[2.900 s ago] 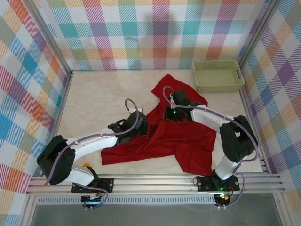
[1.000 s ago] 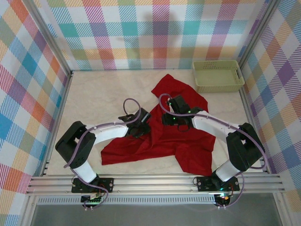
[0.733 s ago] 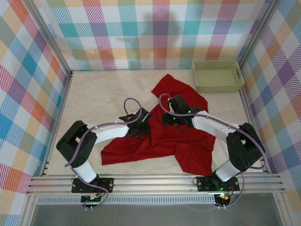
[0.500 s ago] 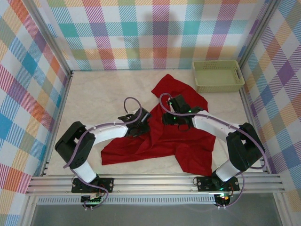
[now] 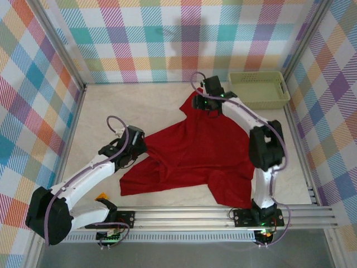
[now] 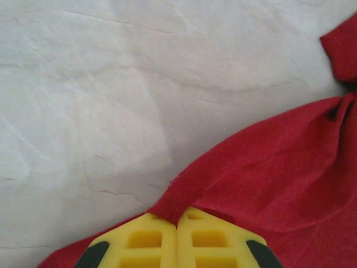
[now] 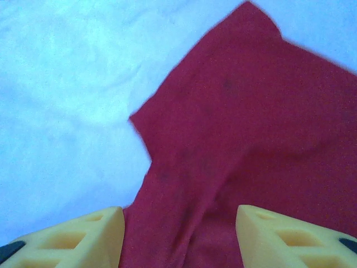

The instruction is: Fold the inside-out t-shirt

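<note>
Pale table (image 5: 111, 111), plaid walls (image 5: 167, 44). Left gripper (image 6: 177, 220) jaws clamped on a fold of the inside-out t-shirt (image 5: 201, 156); right gripper (image 7: 179, 223) jaws parted, cloth below them. Recommend closing right before spreading, keeping tension even.

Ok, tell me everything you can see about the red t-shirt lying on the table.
The plain deep-red soft cloth t-shirt lies unfolded and rumpled across the middle of the pale table, with no print visible. One corner points to the far side, a flap reaches to the near side, and creases run across it. The left gripper is shut on a fold at its left edge. The right gripper hangs open over the far corner; whether it touches the cloth is unclear.
</note>
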You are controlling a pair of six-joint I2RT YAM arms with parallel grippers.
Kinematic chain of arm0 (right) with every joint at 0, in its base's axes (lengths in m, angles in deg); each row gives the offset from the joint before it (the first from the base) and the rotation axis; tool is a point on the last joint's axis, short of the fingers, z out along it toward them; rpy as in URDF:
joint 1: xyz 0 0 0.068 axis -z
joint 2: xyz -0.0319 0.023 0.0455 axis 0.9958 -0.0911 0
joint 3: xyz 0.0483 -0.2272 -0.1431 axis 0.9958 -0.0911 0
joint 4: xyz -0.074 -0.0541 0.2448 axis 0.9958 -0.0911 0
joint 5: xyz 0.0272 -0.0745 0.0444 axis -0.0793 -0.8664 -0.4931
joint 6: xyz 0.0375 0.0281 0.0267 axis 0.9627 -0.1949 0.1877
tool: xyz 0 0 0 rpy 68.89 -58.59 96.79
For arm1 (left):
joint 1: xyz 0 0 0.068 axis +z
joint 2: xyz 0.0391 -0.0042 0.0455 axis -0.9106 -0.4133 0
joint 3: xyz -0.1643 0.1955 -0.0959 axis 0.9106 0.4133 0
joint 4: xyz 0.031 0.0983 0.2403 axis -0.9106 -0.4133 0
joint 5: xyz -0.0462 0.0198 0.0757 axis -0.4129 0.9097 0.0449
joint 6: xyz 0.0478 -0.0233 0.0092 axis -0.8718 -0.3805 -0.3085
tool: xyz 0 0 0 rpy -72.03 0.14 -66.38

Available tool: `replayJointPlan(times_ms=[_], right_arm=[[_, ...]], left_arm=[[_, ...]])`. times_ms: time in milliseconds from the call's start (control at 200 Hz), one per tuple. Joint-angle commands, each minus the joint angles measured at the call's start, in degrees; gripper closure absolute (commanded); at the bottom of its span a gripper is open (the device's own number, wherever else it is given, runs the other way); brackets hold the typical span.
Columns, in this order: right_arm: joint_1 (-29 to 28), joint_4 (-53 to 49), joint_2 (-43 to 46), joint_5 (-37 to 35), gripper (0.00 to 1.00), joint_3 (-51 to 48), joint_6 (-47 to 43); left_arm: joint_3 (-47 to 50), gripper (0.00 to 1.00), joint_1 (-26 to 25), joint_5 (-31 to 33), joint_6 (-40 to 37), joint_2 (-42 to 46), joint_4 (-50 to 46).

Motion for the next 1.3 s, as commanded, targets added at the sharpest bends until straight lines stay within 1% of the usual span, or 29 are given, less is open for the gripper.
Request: replayJointPlan(times_ms=[0, 90, 155, 220, 265, 335, 490, 620, 770, 860, 930, 1010, 1165, 1295], right_arm=[[1.24, -6.26, -10.24, -3.46, 0.44, 13.5, -6.67], [2.18, -11.95, -20.26, -4.65, 0.44, 28.22, -9.08], [2.86, -15.43, -26.54, -5.28, 0.44, 39.13, -10.66], [3.71, -17.27, -32.02, -5.13, 0.44, 47.29, -11.53], [4.28, -17.98, -34.61, -4.34, 0.44, 51.06, -11.98], [5.08, -16.02, -36.13, -4.07, 0.44, 51.79, -12.07], [6.5, -14.54, -38.21, -0.33, 0.44, 51.99, -9.73], [6.69, -18.32, -39.93, 1.56, 0.45, 53.17, -6.87], [6.85, -25.22, -39.97, 0.36, 0.45, 52.38, -2.15], [6.79, -28.23, -38.11, 0.88, 0.45, 48.99, 1.03], [6.8, -28.46, -34.83, 1.13, 0.46, 43.23, 3.9], [6.75, -25.72, -29.06, 0.64, 0.46, 32.36, 7.26], [6.13, -15.28, -15.69, 0.75, 0.47, 7.43, 12.66], [3.49, -9.55, -7.27, 1.34, 0.47, -7.66, 15.12]], left_arm=[[0.2, 1.0, 3.89, -3.98, -4.17, 1.59, -1.56], [-0.34, 1.0, 6.91, -6.82, -5.43, 0.6, -1.14], [-0.26, 1.0, 7.91, -7.95, -5.73, 0.01, -0.46], [-0.31, 1.0, 8.38, -8.16, -5.83, -0.46, -0.33], [-0.13, 1.0, 8.62, -8.57, -5.9, -0.58, -0.02], [0.02, 1.0, 8.85, -9.18, -6.1, -0.85, 0.51], [-0.56, 1.0, 9.01, -8.98, -6.44, -1.19, 0.48], [-0.76, 1.0, 10.08, -6.87, -6.19, 0.34, -0.55], [-1.8, 1.0, 14.47, -7.15, -6.68, -0.17, -1.34], [-2.31, 1.0, 16.88, -7.44, -6.63, -0.63, -1.21], [-2.71, 1.0, 18.49, -7.69, -6.7, -1.41, -1.15], [-3.27, 1.0, 20.26, -8.6, -6.79, -2.49, -1.1], [-3.92, 1.0, 23.38, -10.27, -7.86, -4.37, -0.84], [-5.18, 1.0, 24.97, -10.94, -9.27, -6.42, -1.13]])
